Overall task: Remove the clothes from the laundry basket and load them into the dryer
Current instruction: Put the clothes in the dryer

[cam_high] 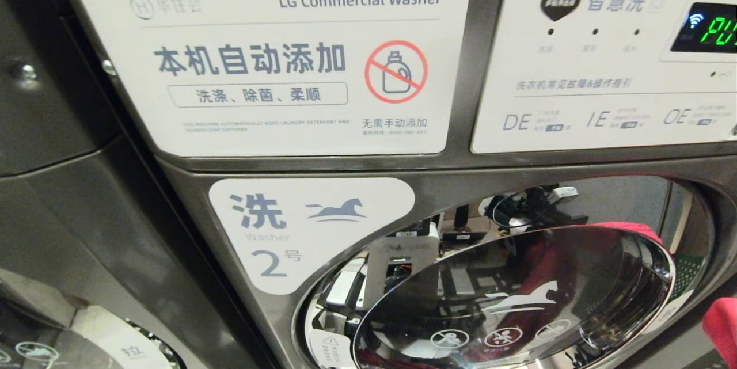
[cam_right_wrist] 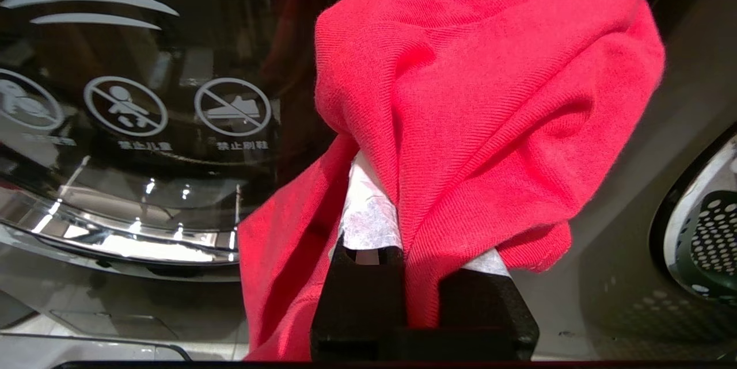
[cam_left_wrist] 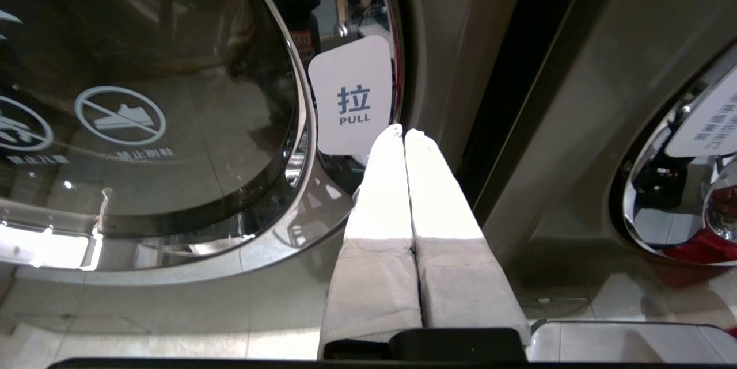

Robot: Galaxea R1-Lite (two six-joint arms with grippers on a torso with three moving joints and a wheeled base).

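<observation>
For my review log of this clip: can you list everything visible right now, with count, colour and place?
washer: one, dark grey, marked 2, fills the head view; round chrome-rimmed glass door closed
panel stickers: two, white with grey-blue text, above the door
display: one, green digits, upper right
neighbouring machine: one, dark grey, to the left
PULL label: one, white, on a door rim
red garment: one, draped over the right hand
laundry basket: one, dark green, seen only as a reflection
left hand: white-padded fingers together, empty, near the PULL label
right hand: shut on the red garment, before the door
</observation>
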